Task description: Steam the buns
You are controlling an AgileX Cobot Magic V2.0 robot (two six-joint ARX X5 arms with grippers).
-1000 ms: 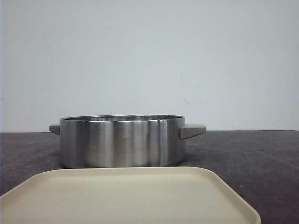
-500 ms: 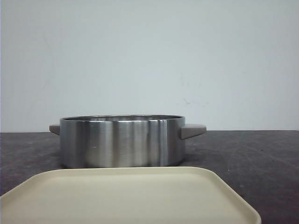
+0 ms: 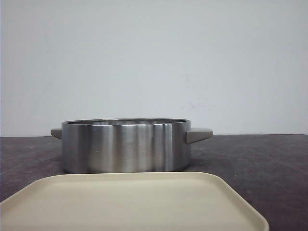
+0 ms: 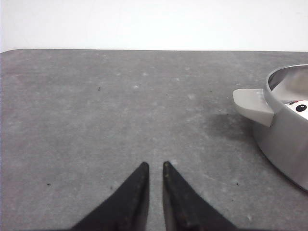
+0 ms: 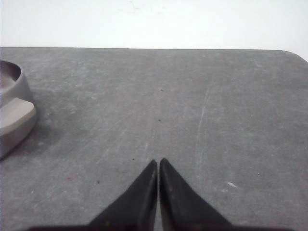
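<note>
Buns appear to sit inside the steel pot (image 3: 125, 147): one white bun (image 4: 297, 105) with a black eye mark peeks over its rim, so they are probably loaded for steaming. The cream tray (image 3: 130, 202) just in front lies bare. Both arms hang back beside the pot, left gripper (image 4: 154, 168) nearly together, right gripper (image 5: 158, 164) closed on nothing above the counter (image 5: 192, 106).

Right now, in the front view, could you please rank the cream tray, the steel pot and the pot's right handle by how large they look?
1. The cream tray looks largest, though it sits nearest the camera, so its true size against the pot is unsure.
2. The steel pot.
3. The pot's right handle, clearly smallest.
</note>
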